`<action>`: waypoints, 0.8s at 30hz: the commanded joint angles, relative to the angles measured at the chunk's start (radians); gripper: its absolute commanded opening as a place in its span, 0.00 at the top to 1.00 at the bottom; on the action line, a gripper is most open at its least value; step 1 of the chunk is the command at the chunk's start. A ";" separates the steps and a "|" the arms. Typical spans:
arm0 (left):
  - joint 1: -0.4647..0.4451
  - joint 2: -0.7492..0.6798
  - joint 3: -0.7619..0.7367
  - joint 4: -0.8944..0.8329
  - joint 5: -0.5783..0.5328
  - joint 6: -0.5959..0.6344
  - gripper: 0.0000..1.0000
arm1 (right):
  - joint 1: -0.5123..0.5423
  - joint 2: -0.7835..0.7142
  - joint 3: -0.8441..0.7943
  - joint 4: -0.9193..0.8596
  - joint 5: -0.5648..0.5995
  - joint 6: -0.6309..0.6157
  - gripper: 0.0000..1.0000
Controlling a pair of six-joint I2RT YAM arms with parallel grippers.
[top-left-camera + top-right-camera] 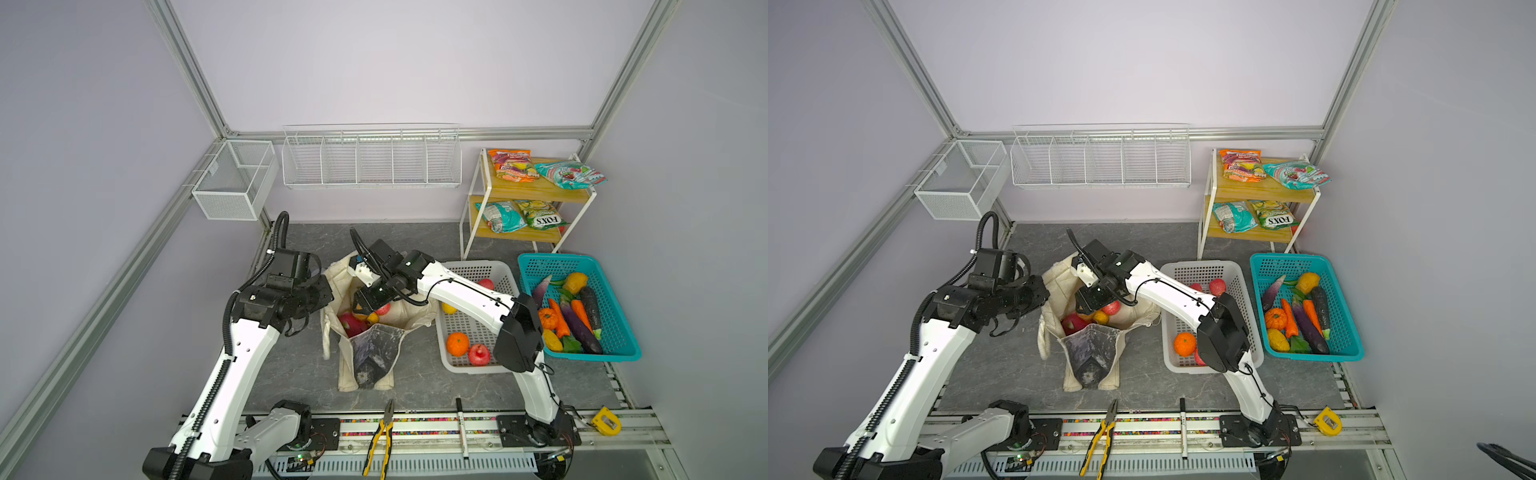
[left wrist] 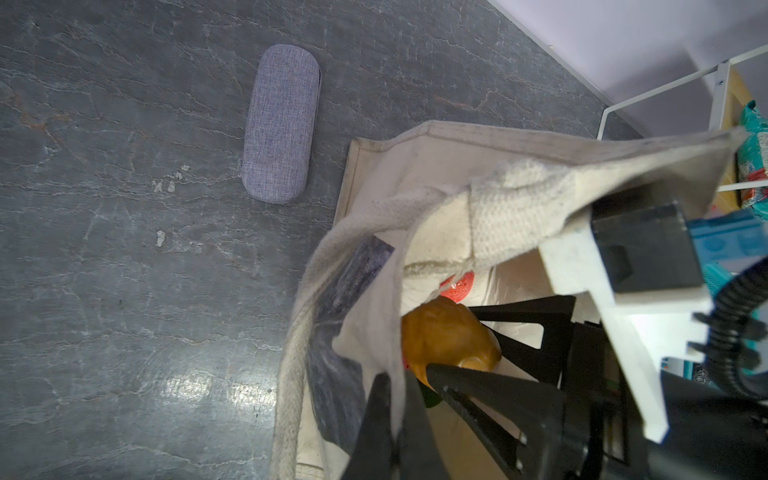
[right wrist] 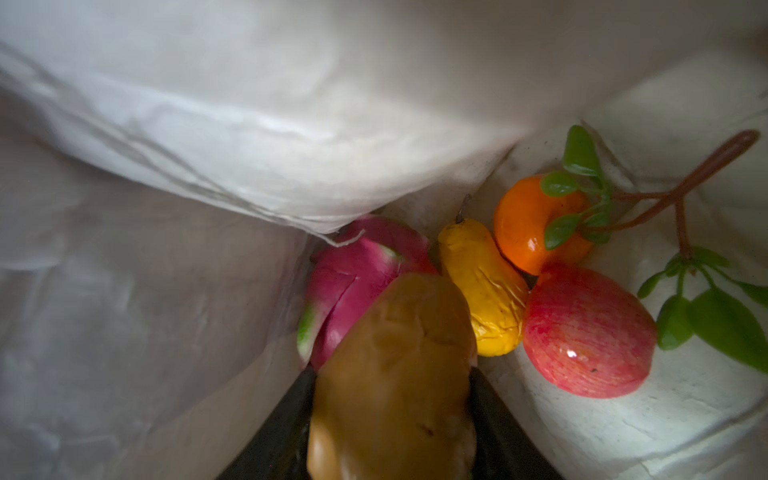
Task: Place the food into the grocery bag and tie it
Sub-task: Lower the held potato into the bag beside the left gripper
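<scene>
The grocery bag [image 1: 374, 353] stands in the middle of the surface [image 1: 419, 245], its mouth wide open. The left gripper [image 2: 392, 409] has its fingers pressed together on the cloth rim of the bag, pinching the edge at the bag's left side.

The right gripper [image 3: 392, 378] reaches down through the bag's mouth and is clamped on a brown potato [image 3: 399, 340], which sits between its two black fingers inside the bag. Below the potato, at the bag's bottom, lie a dragon fruit [image 3: 353, 274], a yellow pear [image 3: 486, 291], an orange [image 3: 523, 224] and a red apple [image 3: 586, 328], packed close together, with a leafy sprig [image 3: 685, 199] next to them.

Just right of the bag is a white basket [image 1: 478, 266] with some fruit in it, and beyond that, farther from the bag, a teal basket [image 1: 623, 332] of vegetables. Snack packets [image 1: 511, 164] lie on a shelf behind the baskets. A grey glasses case [image 2: 280, 124] lies on the surface near the bag, apart from it.
</scene>
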 commanded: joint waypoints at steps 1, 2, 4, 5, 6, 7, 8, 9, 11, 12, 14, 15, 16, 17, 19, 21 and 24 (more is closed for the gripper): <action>-0.002 -0.024 -0.006 0.003 0.011 -0.011 1.00 | 0.024 0.045 -0.020 -0.066 0.016 -0.037 0.62; -0.002 -0.026 -0.010 0.005 0.010 -0.013 1.00 | 0.024 0.036 -0.028 -0.052 0.021 -0.037 0.62; -0.002 -0.031 -0.018 0.008 0.011 -0.020 1.00 | 0.026 0.022 -0.042 -0.024 0.031 -0.038 0.61; -0.002 -0.032 -0.021 0.008 0.012 -0.022 1.00 | 0.027 0.018 -0.045 -0.017 0.035 -0.041 0.61; -0.002 -0.034 -0.021 0.008 0.012 -0.023 1.00 | 0.029 0.017 -0.045 -0.012 0.040 -0.043 0.60; -0.002 -0.034 -0.021 0.007 0.012 -0.024 1.00 | 0.031 0.017 -0.046 -0.006 0.043 -0.044 0.59; -0.002 -0.034 -0.021 0.007 0.012 -0.022 1.00 | 0.033 0.017 -0.049 -0.001 0.047 -0.044 0.58; -0.002 -0.034 -0.021 0.007 0.012 -0.022 1.00 | 0.033 0.021 -0.053 0.004 0.053 -0.043 0.58; -0.002 -0.031 -0.018 0.005 0.010 -0.022 1.00 | 0.033 0.020 -0.071 0.020 0.064 -0.038 0.57; -0.002 -0.029 -0.016 0.005 0.011 -0.023 1.00 | 0.033 0.016 -0.091 0.037 0.074 -0.034 0.57; -0.002 -0.025 -0.013 0.007 0.012 -0.023 1.00 | 0.032 0.005 -0.126 0.064 0.101 -0.024 0.56; -0.002 -0.023 -0.012 0.007 0.011 -0.022 1.00 | 0.029 -0.002 -0.145 0.078 0.113 -0.020 0.55; -0.003 -0.022 -0.011 0.007 0.011 -0.022 1.00 | 0.028 -0.007 -0.157 0.085 0.119 -0.017 0.54; -0.002 -0.020 -0.011 0.007 0.010 -0.020 1.00 | 0.025 -0.015 -0.168 0.094 0.127 -0.015 0.53; -0.002 -0.017 -0.009 0.008 0.009 -0.019 1.00 | 0.021 -0.027 -0.183 0.105 0.133 -0.016 0.52; -0.002 -0.016 -0.004 0.012 0.009 -0.017 1.00 | 0.020 -0.032 -0.183 0.105 0.133 -0.023 0.48; -0.002 -0.008 0.008 0.017 0.011 -0.014 1.00 | 0.020 -0.036 -0.173 0.094 0.126 -0.036 0.40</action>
